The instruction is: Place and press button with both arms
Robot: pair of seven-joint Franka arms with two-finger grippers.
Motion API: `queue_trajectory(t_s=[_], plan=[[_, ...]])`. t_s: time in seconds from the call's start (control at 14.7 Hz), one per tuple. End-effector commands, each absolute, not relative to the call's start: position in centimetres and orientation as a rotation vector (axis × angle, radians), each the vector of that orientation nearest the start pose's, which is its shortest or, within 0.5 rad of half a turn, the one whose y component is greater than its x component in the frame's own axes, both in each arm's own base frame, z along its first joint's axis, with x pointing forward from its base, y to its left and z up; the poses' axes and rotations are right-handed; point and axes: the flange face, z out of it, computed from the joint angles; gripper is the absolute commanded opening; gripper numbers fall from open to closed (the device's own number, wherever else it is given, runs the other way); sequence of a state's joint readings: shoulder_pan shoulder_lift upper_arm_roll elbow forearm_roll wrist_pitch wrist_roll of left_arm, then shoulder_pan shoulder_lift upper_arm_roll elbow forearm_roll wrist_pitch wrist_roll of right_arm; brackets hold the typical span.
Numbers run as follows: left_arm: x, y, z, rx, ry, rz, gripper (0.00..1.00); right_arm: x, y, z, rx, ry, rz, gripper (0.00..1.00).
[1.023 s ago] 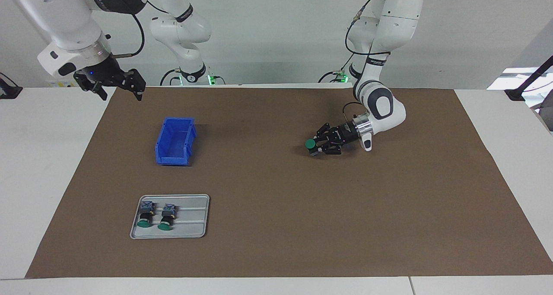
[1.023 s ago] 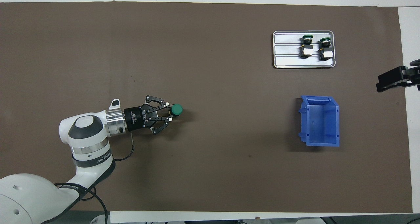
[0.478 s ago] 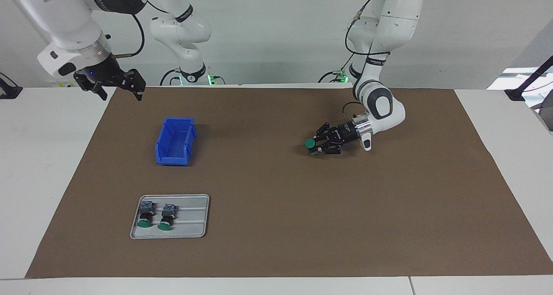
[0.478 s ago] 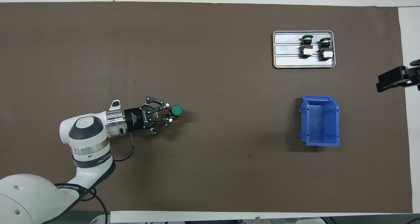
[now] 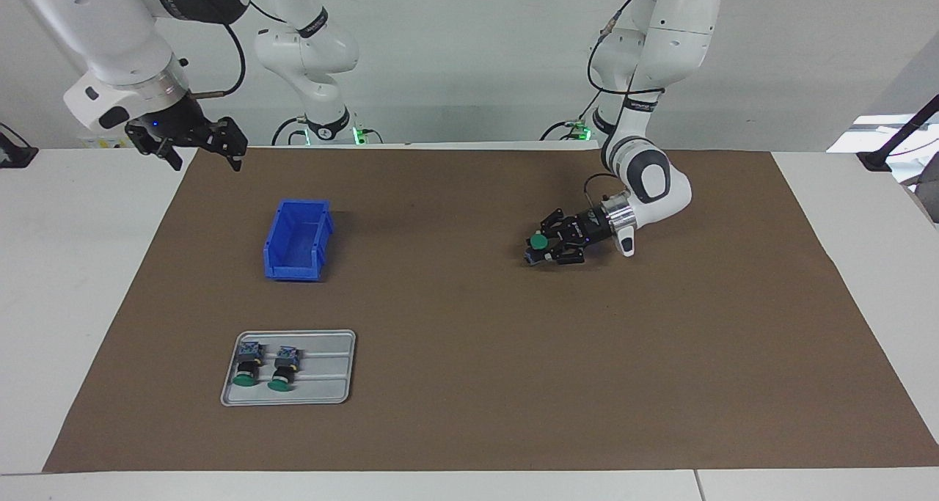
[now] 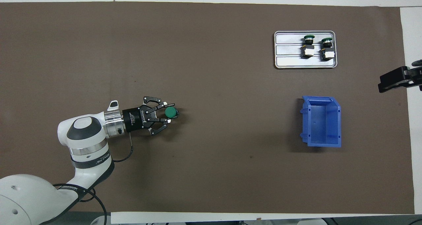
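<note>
Matt brown paper-like mat over most of a smooth white worktop, bare only along the edges and corners

Glossy blue plastic bin, smooth-walled

Dull grey metal tray, ribbed, with a satin sheen; two spare buttons on it, plastic by the look, green caps faintly shiny

Green button cap smooth, plastic-looking, slightly glossy

Glossy white plastic shells on both arms, dark grey matt joint caps, a bright brushed-metal ring at the left wrist; black matt left gripper and right gripper, black rubbery cables
</note>
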State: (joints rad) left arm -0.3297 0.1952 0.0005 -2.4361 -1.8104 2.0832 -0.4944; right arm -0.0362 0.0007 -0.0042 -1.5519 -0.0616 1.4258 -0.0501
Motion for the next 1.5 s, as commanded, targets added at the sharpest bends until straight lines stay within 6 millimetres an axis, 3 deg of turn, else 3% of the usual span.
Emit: queue_trajectory(t_s=[0.0,0.2,0.34,0.68,1.16,1.43], plan=[[42.9,-19.5,22.7,1.337,1.482,-0.921,1.0,53.2,-3.1,62.2,-3.185,-0.022,0.213,0.99],[43.0,-19.3,22.9,1.337,1.48,-0.915,1.0,53.2,-3.1,62.2,-3.185,-0.022,0.213,0.99],[43.4,-19.2,24.3,1.335,1.47,-0.895,1.0,53.2,-3.0,62.2,-3.186,-0.022,0.213,0.99],[43.4,-19.9,25.4,1.37,1.527,-0.83,1.0,53.2,-3.0,62.2,-3.186,-0.024,0.213,0.99],[43.7,-20.3,28.6,1.367,1.542,-0.787,1.0,53.2,-3.0,62.2,-3.186,-0.024,0.213,0.99],[43.8,-20.7,32.8,1.607,1.464,-0.617,1.0,53.2,-3.1,62.1,-3.185,-0.022,0.215,0.99]])
